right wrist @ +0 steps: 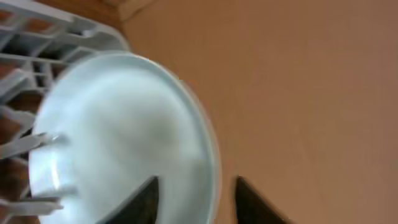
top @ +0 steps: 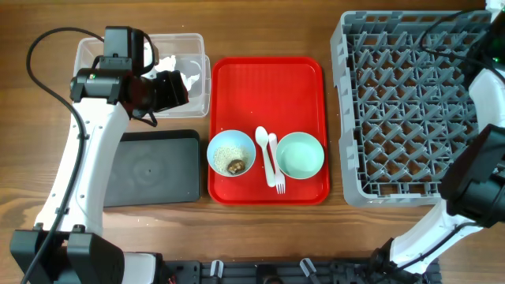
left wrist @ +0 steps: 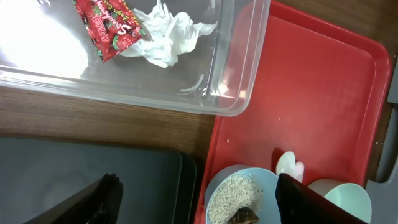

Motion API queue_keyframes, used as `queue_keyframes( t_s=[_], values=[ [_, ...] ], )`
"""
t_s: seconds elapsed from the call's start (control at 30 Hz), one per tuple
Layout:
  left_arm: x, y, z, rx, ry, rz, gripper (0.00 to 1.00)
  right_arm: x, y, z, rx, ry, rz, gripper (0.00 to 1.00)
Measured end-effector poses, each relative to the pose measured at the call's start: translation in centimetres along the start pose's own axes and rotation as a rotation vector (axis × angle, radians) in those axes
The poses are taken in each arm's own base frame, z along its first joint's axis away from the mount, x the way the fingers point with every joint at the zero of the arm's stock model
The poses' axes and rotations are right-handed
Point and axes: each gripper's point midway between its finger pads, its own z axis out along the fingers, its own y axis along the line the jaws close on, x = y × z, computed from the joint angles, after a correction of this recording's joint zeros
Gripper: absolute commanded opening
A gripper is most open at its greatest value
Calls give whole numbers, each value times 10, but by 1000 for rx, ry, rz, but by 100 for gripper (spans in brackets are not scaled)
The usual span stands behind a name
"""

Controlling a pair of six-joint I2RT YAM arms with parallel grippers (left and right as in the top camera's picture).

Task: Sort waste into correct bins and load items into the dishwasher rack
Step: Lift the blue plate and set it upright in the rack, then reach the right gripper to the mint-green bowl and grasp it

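Clear tub (top: 197,102) at far left holds a red crinkled wrapper (left wrist: 109,28) touching crumpled white tissue (left wrist: 168,34); black tray (top: 154,167) lies flat just in front of the tub; a pale blue bowl (top: 230,153) holds white rice (top: 227,147) and a brown bit (top: 235,166); second bowl (top: 300,155) stands upright nearby; white spoon (top: 262,136) and fork (top: 278,183) lie between them; grey pegged rack (top: 410,102) sits at right; pale blue plate (right wrist: 118,137) leans against its pegs near the rim.
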Motion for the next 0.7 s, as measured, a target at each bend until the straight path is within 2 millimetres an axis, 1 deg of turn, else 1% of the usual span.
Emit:
queue_keyframes(
  t_s=[0.03,0.17,0.27,0.3,0.33,0.37,0.43,0.47,0.5,0.53,0.57,0.6,0.63,0.67,0.7],
  values=[
    [0,0,0,0,0,0,80,-1,3,-1,-9,-4,8,68],
    [0,0,0,0,0,0,80,-3,6,-3,-19,-5,71,75],
    [0,0,0,0,0,0,81,-2,8,-6,-42,-2,138,76],
    [0,0,0,0,0,0,81,-1,10,-12,-78,0,144,76],
    [0,0,0,0,0,0,82,-2,11,-22,-138,-12,155,74],
    [0,0,0,1,1,0,82,-8,11,-37,-205,-40,171,74],
    [0,0,0,-1,-1,0,84,-16,21,-72,-387,-89,206,73],
    [0,0,0,0,1,0,85,-28,28,-99,-507,-144,240,72],
    [0,0,0,0,0,0,86,-38,36,-123,-608,-184,268,70],
    [0,0,0,0,1,0,86,-44,47,-146,-711,-205,288,69],
    [0,0,0,-1,0,0,88,-55,68,-184,-881,-234,315,66],
    [0,0,0,0,2,-1,88,-63,86,-212,-1006,-252,320,66],
    [0,0,0,0,1,-1,88,-64,105,-238,-1109,-237,302,67],
    [0,0,0,0,2,0,89,-62,120,-261,-1187,-213,275,70],
    [1,0,0,-1,3,0,89,-59,129,-274,-1230,-193,260,74]
  ],
)
